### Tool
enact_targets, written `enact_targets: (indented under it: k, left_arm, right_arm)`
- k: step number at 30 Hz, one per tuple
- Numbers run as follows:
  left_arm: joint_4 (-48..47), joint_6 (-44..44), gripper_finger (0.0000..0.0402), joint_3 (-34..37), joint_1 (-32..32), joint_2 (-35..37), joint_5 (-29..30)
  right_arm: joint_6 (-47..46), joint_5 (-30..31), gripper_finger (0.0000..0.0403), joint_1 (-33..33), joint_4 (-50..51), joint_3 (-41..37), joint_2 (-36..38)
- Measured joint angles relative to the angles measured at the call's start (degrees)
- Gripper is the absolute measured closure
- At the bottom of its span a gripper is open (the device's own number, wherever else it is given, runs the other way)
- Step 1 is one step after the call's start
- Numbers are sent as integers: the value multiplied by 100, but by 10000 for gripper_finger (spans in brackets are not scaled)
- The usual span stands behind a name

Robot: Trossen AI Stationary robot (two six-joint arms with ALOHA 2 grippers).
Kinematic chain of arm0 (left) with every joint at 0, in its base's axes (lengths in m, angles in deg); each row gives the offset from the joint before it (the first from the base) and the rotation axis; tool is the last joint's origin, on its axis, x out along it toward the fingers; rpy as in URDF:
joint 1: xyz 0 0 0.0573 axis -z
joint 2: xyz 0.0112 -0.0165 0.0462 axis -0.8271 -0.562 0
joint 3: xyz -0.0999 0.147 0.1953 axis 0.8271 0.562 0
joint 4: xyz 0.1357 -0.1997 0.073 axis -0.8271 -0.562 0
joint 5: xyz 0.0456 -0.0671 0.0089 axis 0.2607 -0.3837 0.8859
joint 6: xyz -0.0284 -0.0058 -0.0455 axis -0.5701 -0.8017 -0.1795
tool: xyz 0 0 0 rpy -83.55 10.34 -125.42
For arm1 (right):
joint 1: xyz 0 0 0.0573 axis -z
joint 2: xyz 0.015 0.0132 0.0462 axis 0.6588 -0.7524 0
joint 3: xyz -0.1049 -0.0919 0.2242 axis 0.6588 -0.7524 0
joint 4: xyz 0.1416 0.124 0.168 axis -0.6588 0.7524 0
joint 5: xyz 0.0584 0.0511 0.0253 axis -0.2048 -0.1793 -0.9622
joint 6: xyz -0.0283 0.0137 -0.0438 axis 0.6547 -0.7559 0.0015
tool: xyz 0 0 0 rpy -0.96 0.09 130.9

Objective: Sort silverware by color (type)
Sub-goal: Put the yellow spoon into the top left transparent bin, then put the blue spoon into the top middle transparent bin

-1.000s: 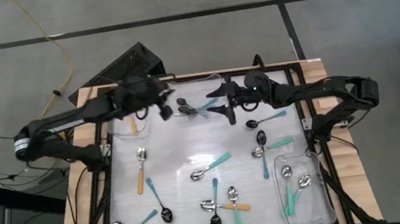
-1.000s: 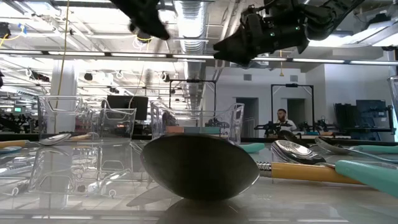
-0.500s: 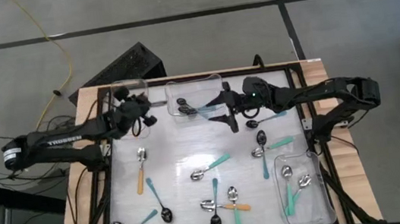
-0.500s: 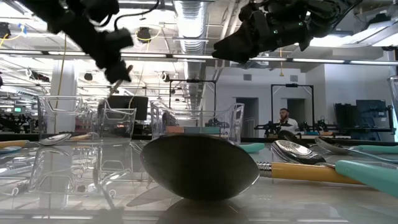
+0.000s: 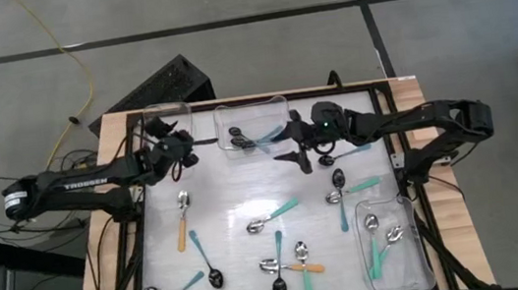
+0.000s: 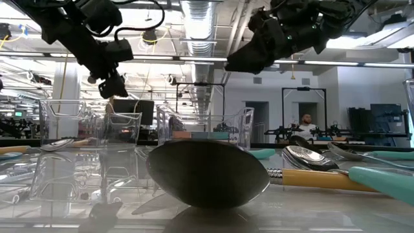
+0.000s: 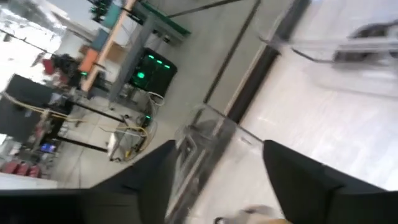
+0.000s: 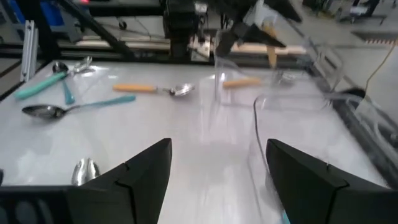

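the left tool (image 5: 179, 140) is being held spread over the far-left bin (image 5: 170, 126), presumably for dropping an orange spoon (image 8: 244, 81); the right tool (image 5: 297, 150) is being held spread, empty, beside the middle bin (image 5: 255, 131).

We see small spoons (image 5: 273, 217) with silver or dark bowls and teal, blue or orange handles lying flat, scattered across the frame's middle and lower part. A few lie at upper centre, and two teal ones (image 5: 381, 239) at lower right.
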Motion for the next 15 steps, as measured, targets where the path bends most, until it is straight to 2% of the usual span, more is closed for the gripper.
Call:
enact_targets:
  k: [5, 8, 12, 15]
  left_arm:
    - [-124, -130, 126, -251, 320, 254, -255]
    - [-147, -101, 123, -460, 560, 500, -153]
    - [-339, -222, 125, -716, 898, 897, 279]
    - [-378, -648, 125, -735, 1126, 1208, 33]
  right_arm:
    - [-160, 2, 117, 33, 894, 62, 380]
    - [-172, 15, 117, 33, 1950, 277, 658]
    - [-428, 220, 117, -59, 3296, 603, 930]
    - [-835, 579, 117, -157, 4518, 724, 1089]
